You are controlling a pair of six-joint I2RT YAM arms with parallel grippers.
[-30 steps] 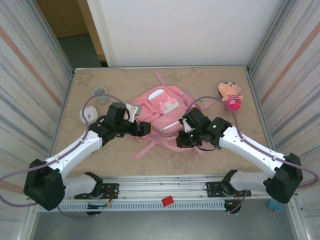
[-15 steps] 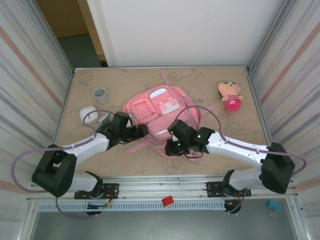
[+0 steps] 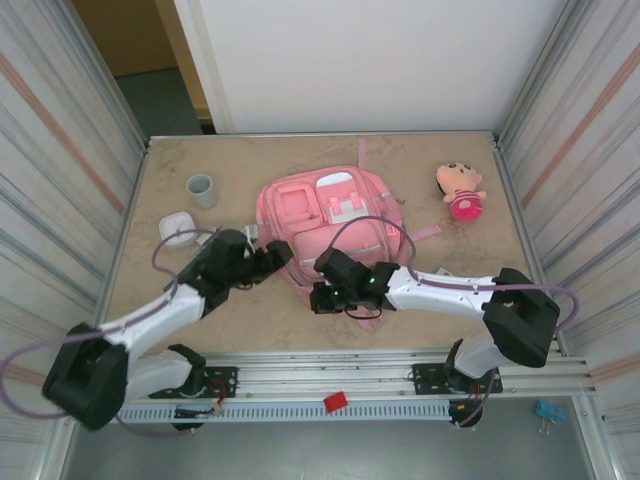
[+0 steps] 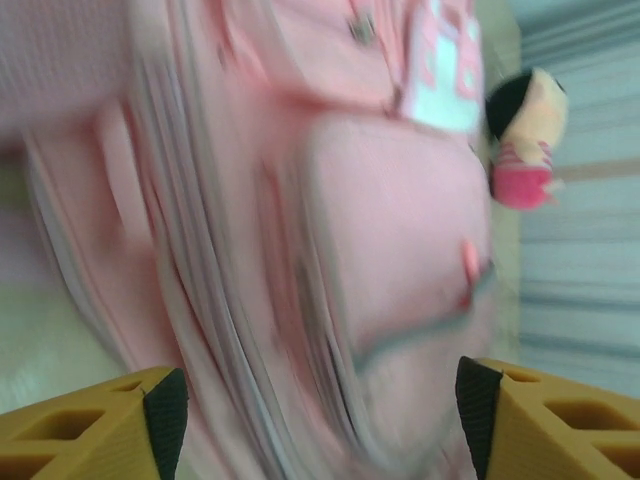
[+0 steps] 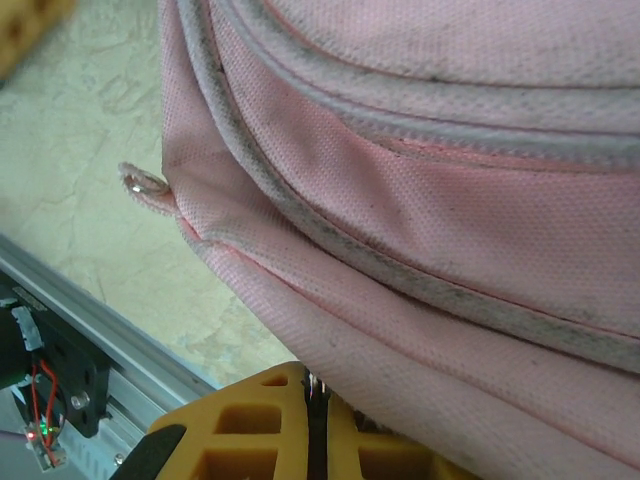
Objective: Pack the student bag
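- At mid-table the student bag (image 3: 335,212) lies flat, front pockets up.
- At its left side the left gripper (image 3: 279,256) gapes wide.
- On its near hem the right gripper (image 3: 321,297) pinches fabric.

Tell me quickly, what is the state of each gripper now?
Left gripper: open, holding nothing.
Right gripper: closed on the edge of the student bag.

Table (image 3: 250,160) bears student bag (image 3: 330,215), doll (image 3: 460,190), cup (image 3: 201,190), white object (image 3: 177,228).

student bag (image 5: 420,230): matt woven pink cloth, grey piping | table (image 3: 250,160): smooth, mottled stone-look | doll (image 3: 460,190): plush
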